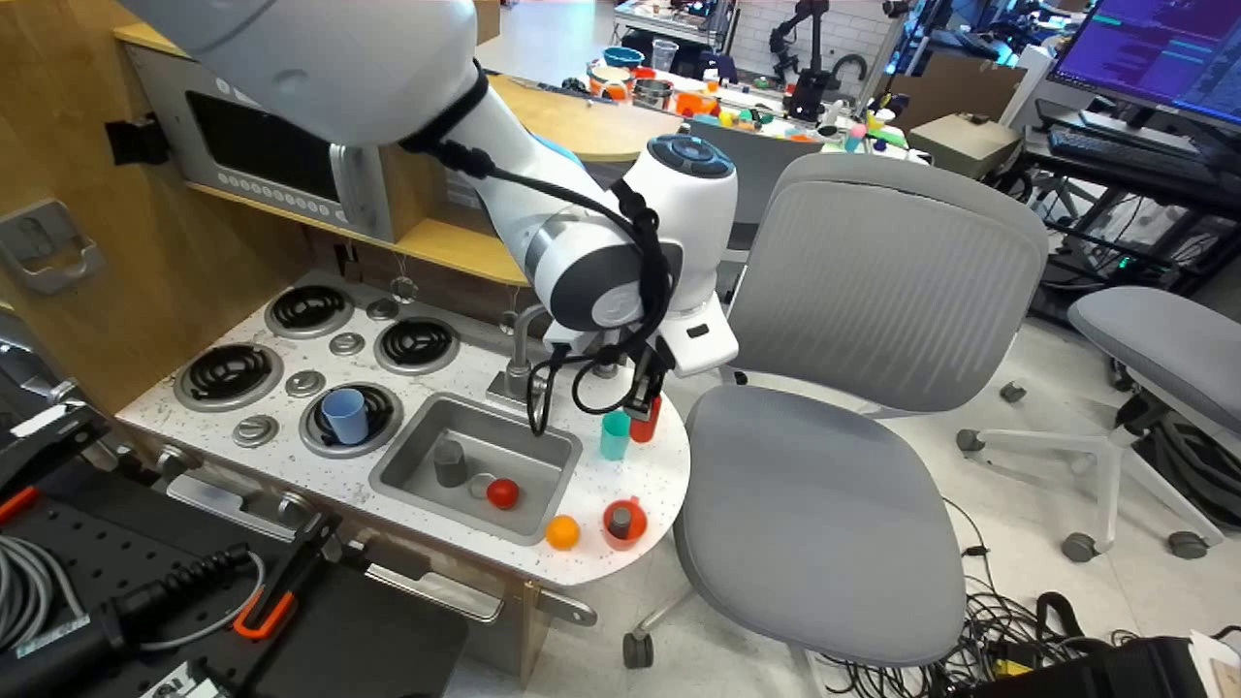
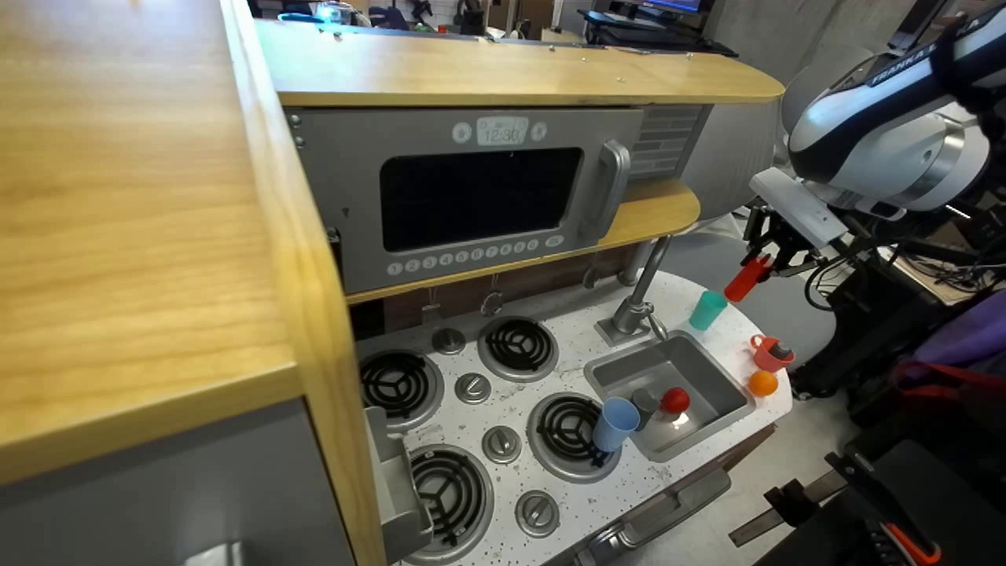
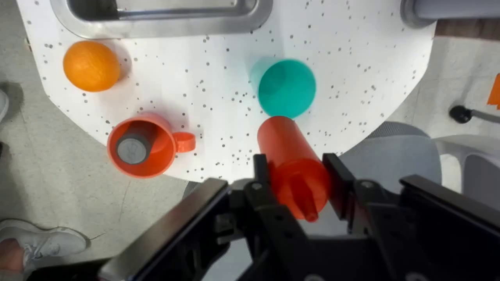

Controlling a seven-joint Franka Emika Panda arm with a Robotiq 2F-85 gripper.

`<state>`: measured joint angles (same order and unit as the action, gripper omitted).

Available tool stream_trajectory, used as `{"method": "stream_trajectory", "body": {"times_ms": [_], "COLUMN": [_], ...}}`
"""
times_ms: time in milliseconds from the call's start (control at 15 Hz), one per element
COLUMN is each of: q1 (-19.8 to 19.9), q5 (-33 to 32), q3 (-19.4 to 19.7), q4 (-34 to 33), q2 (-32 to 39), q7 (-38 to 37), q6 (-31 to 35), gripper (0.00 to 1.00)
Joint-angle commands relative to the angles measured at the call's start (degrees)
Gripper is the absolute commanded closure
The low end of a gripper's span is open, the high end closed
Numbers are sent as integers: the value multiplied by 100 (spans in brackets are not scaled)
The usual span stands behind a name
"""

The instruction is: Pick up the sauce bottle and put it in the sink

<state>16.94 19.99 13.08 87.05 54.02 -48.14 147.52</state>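
In the wrist view, the gripper (image 3: 295, 169) is built of black, angular links (image 3: 273, 224), studded with silver screw heads (image 3: 367, 184) behind the jaws; the jaws are tipped with blocky black fingertips (image 3: 261, 168) and flanked by metal-edged bars (image 3: 168, 230). Farther from the jaws, in an exterior view, a rounded white arm (image 1: 320, 68) is wrapped by a black strap (image 1: 451, 121) and cable bundle (image 1: 656, 281); one joint (image 1: 693, 208) is finished with a dark round cap (image 1: 690, 155). In an exterior view, FRANKA lettering (image 2: 902, 67) is printed in white on black.

Red sauce bottle (image 3: 295, 169) in the tool (image 3: 295, 160), near a teal cup (image 3: 287, 88).
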Motion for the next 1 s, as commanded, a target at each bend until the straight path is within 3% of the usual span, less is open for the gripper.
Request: {"method": "stream_trajectory", "body": {"times_ms": [0,333,667,933], "q1": [127,-345,-930,-1198], "q5": [276,94,-105,-258], "q3": [-547,-509,-151,-80], "q4": [1359,2196,2521,2566], "q2": [-1127,-1427,-1125,-870], "q7": [1046,1797,1577,1712], "q6": [187,211,395,844], "gripper": [87,87,87,87]}}
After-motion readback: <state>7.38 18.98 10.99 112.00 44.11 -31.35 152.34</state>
